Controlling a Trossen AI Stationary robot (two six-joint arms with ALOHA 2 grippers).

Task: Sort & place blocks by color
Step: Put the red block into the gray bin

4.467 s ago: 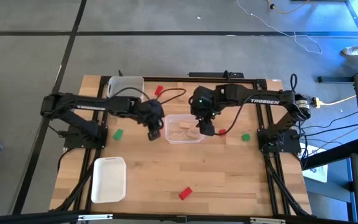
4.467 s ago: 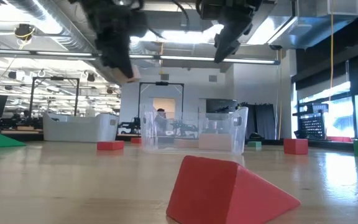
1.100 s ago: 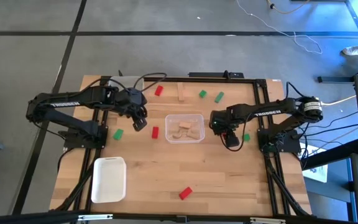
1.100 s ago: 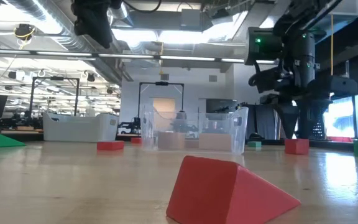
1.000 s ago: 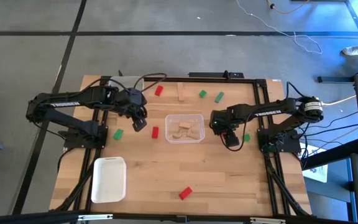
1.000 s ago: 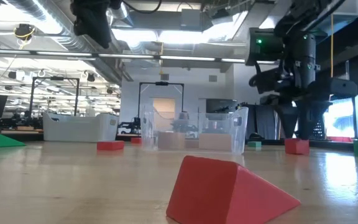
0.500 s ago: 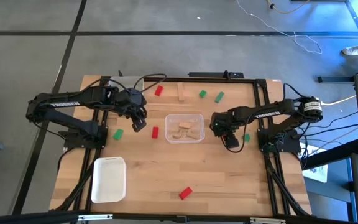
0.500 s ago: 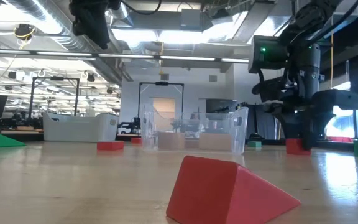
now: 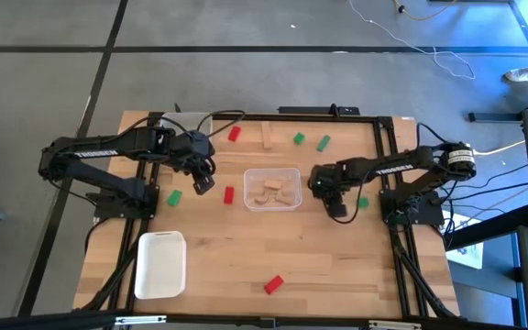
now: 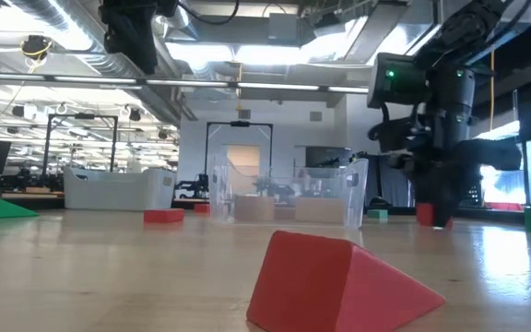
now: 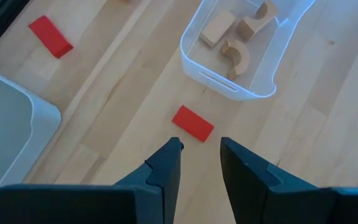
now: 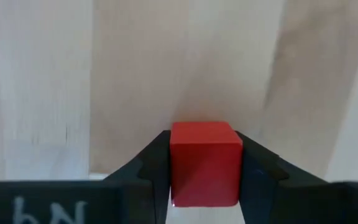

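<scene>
In the high view, the right claw (image 9: 335,209) was lowered to the table (image 9: 337,266) beside the clear tray (image 9: 247,203). In the right wrist view, a red cube (image 12: 204,163) was pinched for lifting. In the left wrist view, the left claw (image 11: 201,149) hung spread above a red block (image 11: 192,123).

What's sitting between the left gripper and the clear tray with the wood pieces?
A flat red block lies there, shown in the left wrist view, ahead of the left gripper and short of the clear tray.

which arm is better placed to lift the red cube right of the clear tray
The right: its gripper is down at the table with its fingers against both sides of the red cube. The left gripper hangs empty beyond the clear tray.
</scene>
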